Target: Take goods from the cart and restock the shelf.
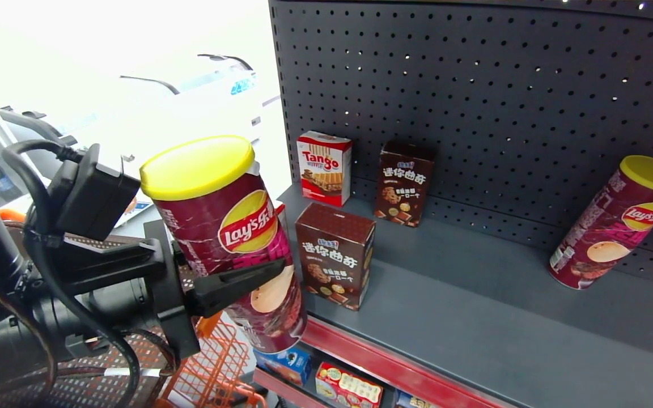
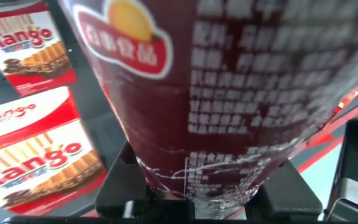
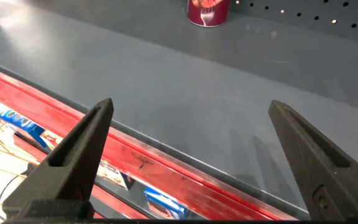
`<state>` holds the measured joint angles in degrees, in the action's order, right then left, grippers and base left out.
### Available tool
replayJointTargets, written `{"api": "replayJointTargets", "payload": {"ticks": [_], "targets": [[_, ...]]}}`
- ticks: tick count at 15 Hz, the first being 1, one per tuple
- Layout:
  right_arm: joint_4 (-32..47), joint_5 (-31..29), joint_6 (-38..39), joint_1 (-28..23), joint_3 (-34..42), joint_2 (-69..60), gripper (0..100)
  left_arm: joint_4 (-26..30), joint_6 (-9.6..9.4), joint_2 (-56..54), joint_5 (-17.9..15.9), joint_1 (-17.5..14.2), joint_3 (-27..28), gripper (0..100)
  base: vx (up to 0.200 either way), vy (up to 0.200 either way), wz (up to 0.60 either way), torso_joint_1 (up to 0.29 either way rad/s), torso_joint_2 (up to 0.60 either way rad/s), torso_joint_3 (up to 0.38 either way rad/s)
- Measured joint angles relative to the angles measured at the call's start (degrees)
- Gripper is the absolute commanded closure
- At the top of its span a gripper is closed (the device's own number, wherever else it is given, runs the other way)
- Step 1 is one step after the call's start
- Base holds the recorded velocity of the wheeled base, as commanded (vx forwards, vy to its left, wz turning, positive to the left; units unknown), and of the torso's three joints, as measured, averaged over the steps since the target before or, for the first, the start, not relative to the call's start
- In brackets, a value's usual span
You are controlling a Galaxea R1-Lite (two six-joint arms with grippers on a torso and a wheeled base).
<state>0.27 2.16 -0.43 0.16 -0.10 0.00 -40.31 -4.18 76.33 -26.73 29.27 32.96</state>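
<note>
Blown-out glare at left; soft shadows on shelf (image 1: 474, 317)

left arm (image 1: 32, 306) comes in off the shelf's (image 1: 474, 317) left end, wrist about level, cable looped over it. left gripper (image 1: 247, 266) is clamped on the can (image 1: 219, 209) just below mid-height; near finger (image 1: 236, 283) lies across the can's front, far one hidden behind it. can is near upright with a slight tilt, held just off the shelf's front-left corner. left wrist view: left gripper (image 2: 207, 186) has a finger on each side of the can (image 2: 229, 93). right gripper (image 3: 191, 109) has its jaws wide apart, hovering over the shelf's (image 3: 197, 74) front edge, pointed inward at its deck.
</note>
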Motion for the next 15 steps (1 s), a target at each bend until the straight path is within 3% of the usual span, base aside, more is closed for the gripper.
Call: {"api": "replayJointTargets", "payload": {"ticks": [3, 15], "targets": [[0.0, 0.02, 0.0, 0.0, 0.0, 0.02, 0, 0.0, 0.0, 0.4, 0.02, 0.55, 0.16, 100, 0.0, 0.0, 0.0, 0.0, 0.0, 0.0], [-0.02, 0.0, -0.01, -0.02, 0.0, 0.02, 0, -0.05, 0.05, 0.41, 0.02, 0.61, 0.2, 100, 0.0, 0.0, -0.6, 0.004, 0.0, 0.004]]}}
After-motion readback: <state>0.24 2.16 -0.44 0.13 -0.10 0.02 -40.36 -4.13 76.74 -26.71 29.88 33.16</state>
